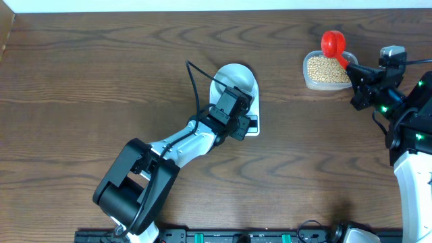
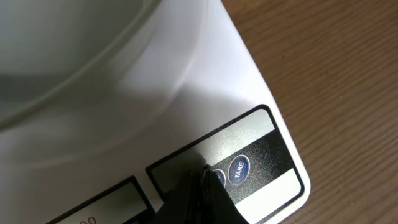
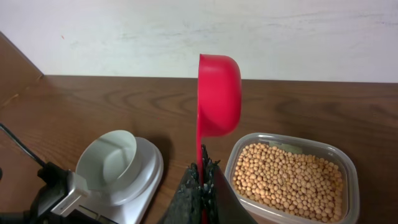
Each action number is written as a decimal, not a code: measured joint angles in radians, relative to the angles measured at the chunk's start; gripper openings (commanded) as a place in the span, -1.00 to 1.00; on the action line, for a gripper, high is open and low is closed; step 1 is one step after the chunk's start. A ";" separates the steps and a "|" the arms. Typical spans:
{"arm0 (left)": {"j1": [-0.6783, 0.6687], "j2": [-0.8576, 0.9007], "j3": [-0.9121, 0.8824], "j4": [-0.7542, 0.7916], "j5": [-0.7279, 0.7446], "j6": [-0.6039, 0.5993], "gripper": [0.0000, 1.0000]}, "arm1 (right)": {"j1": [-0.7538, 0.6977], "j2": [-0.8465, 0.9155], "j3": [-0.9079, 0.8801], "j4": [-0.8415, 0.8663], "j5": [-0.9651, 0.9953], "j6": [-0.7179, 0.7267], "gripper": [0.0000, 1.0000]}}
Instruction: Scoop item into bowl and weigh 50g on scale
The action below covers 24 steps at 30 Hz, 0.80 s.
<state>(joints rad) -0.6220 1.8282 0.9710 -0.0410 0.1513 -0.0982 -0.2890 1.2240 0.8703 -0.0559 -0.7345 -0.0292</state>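
Note:
The white scale (image 1: pixel 256 101) lies mid-table with the pale bowl (image 1: pixel 237 75) standing empty on it. My left gripper (image 1: pixel 241 125) is shut, its tip down on the scale's button panel (image 2: pixel 205 149), touching the button just left of the TARE button (image 2: pixel 239 169). The bowl's wall (image 2: pixel 74 50) fills the upper left of the left wrist view. My right gripper (image 3: pixel 202 171) is shut on the handle of a red scoop (image 3: pixel 219 93), held on its side and empty, by the tan beans (image 3: pixel 289 180) in a clear tub (image 1: pixel 326 69).
The right arm (image 1: pixel 405 115) stands at the table's right edge beside the clear tub (image 3: pixel 348 162). The left arm (image 1: pixel 175 145) reaches diagonally from the front edge to the scale (image 3: pixel 146 180). A pale wall runs behind the table.

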 measured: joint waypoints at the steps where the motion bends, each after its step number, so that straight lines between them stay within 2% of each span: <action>1: 0.000 0.000 0.002 -0.008 0.000 -0.008 -0.86 | 0.000 0.000 0.000 0.000 0.000 0.000 -0.98; 9: 0.001 0.000 0.007 -0.029 0.000 -0.062 -0.86 | 0.000 0.000 0.000 0.000 0.002 0.003 -0.98; 24: 0.002 -0.019 0.012 -0.081 0.000 -0.066 -0.86 | 0.000 0.000 0.000 0.000 0.002 0.003 -0.98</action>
<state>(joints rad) -0.6201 1.8095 0.9829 -0.1219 0.1513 -0.1642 -0.2890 1.2240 0.8703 -0.0563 -0.7322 -0.0257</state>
